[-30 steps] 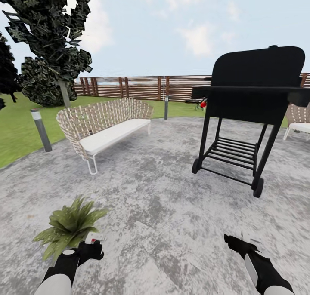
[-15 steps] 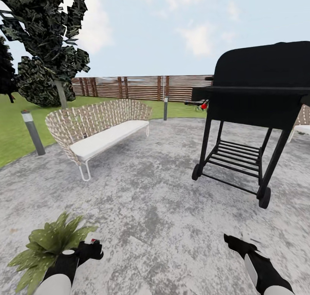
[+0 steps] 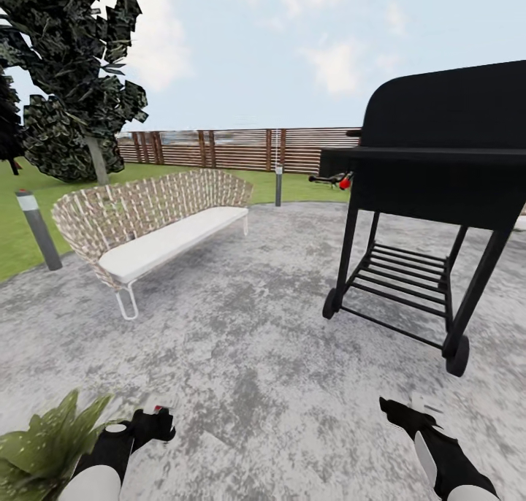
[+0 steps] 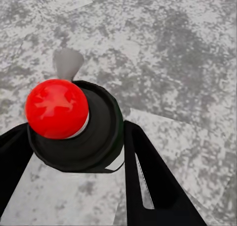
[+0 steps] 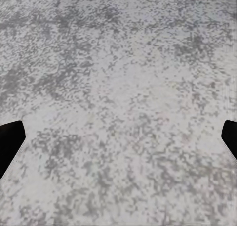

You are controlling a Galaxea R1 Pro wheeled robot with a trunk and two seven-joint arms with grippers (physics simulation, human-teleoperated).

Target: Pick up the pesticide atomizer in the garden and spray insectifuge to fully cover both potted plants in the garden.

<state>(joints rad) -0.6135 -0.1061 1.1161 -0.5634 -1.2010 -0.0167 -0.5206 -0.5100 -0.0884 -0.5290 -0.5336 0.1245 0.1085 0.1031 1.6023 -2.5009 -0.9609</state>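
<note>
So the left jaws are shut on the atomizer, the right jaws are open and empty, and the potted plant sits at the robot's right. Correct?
One error: the potted plant sits at the robot's left, beside the left gripper, as the head view shows. The rest holds: left jaws shut on the atomizer, right gripper open and empty.

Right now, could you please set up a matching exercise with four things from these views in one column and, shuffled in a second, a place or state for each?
Things:
1. pesticide atomizer
2. potted plant
3. right gripper
4. barbecue grill

Places or states:
A. open, with only patio paving between its fingers
B. standing on wheels at the head view's right
C. held between the left gripper's fingers
D. low at the head view's bottom left corner, beside the left arm

Pairs: 1-C, 2-D, 3-A, 4-B
</note>
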